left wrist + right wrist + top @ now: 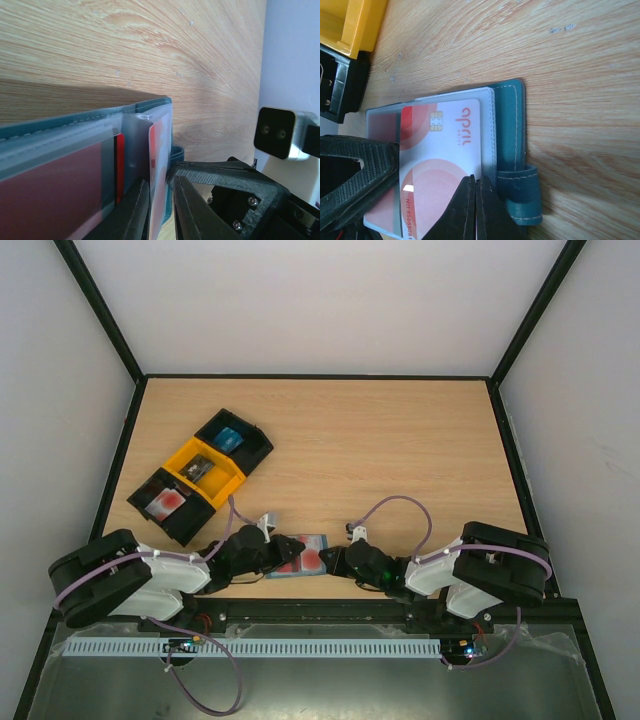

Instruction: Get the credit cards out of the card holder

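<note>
Left jaws stand narrow, not yet closed on an edge of the white card point(160, 150), one finger point(135, 215) on each side of it. Whether the clear sleeve point(132, 150) is between them too, I cannot tell. Right jaws are shut tight with nothing between them, and their joined tip is set down at the card's 3 o'clock edge, just beside the tab point(522, 192). I take it they are pinning the holder point(510, 115), not gripping it.

The holder lies open and flat on the bench point(400, 460), close to its near edge and right between the two arms. In the top view it sits at 3 o'clock from the left jaws and 9 o'clock from the right jaws, and both reach it. Neither has the card yet.

In the right wrist view the card's long axis runs 12 to 6, parallel to the stitched spine at 3 o'clock. The left finger comes in from 9 o'clock, across that axis. So the draw should go toward 9 o'clock, back to the left arm and away from the pinned side.

The trays point(183, 453) sit at 11 o'clock from the left jaws, well apart
</note>
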### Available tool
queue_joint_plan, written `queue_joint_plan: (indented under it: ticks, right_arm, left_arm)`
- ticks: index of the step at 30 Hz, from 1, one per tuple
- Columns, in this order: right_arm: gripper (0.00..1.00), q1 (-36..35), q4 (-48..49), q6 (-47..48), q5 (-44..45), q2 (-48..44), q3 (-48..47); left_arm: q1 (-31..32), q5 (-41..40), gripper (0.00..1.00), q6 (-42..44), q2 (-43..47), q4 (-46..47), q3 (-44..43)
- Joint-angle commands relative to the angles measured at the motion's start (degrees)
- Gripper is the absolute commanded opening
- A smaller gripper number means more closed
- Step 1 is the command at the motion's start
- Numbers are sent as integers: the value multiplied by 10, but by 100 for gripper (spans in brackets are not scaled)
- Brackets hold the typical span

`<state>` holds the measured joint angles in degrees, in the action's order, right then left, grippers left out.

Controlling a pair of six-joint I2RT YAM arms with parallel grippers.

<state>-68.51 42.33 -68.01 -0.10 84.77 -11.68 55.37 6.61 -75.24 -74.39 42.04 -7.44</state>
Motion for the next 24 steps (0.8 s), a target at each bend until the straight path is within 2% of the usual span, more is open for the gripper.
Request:
queue_joint_plan:
  ticks: [1, 8, 13, 24]
  right_arm:
    - [2, -4, -80, -5, -22, 23, 18]
    - [2, -4, -79, -7, -22, 21, 19]
    - [2, -4, -79, -8, -21, 21, 20]
    - [2, -4, -84, -11, -15, 25, 20]
  left_arm:
    - [6, 17, 16, 0, -6, 65, 2]
    - [7, 13, 13, 4, -27, 76, 6]
    - [6, 4, 4, 9, -21, 68, 9]
    - [5, -53, 3, 42, 70, -93, -8]
